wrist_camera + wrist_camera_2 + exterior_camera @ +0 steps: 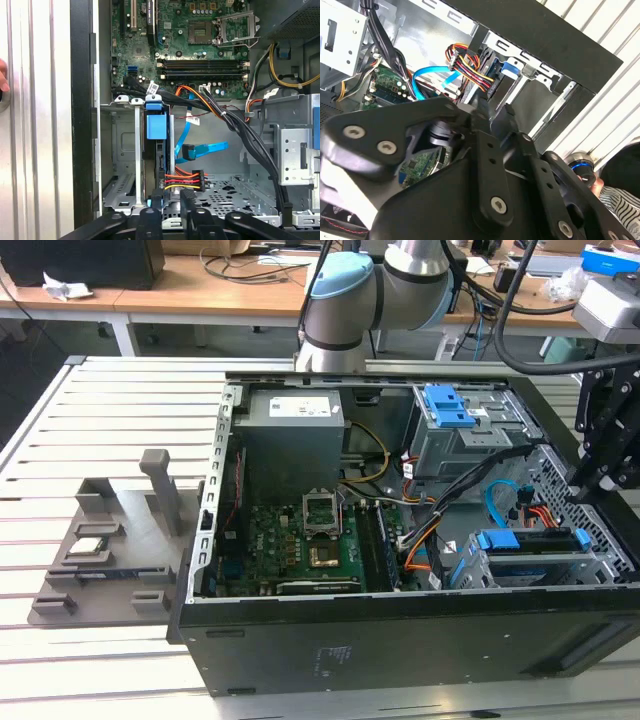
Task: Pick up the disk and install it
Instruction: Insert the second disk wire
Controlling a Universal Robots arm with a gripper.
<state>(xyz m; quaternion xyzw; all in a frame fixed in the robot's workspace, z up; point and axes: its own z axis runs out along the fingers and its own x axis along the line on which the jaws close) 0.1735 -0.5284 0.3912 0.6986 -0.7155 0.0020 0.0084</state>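
Fixture tray (110, 540): a grey moulded holder is seen on the slatted table at the exterior view's left, with a small square chip (88, 547) resting in it; neither is touched.
Computer case (350, 650): it is laid on its side with the cover off, and the motherboard (300, 550) is exposed in the middle.
Disk (530, 542): it is found in the drive cage (125, 150) at the exterior view's right, inside the case near the front wall.
Look of the disk: in the first wrist view it is seen edge-on between the cage rails, a thin dark body framed by a bright blue carrier bracket whose tab (156, 125) sits at the cage's open end. The label is hidden.
Cables: a red, yellow and black power lead (182, 181) lies just beside the disk's rear end, and a flat blue data cable (205, 149) is looped nearby. Whether either is plugged in cannot be told.
Gripper (494, 114): it is held directly over the cage, in line with the disk's edge. Whether it is open or closed cannot be told, but the disk is not yet gripped.
Step in hand: the pick-up is judged not yet done, since the carrier still sits within the rails.
What seating calls for: the carrier must be kept square to the rails and the loose leads kept out of the slot.
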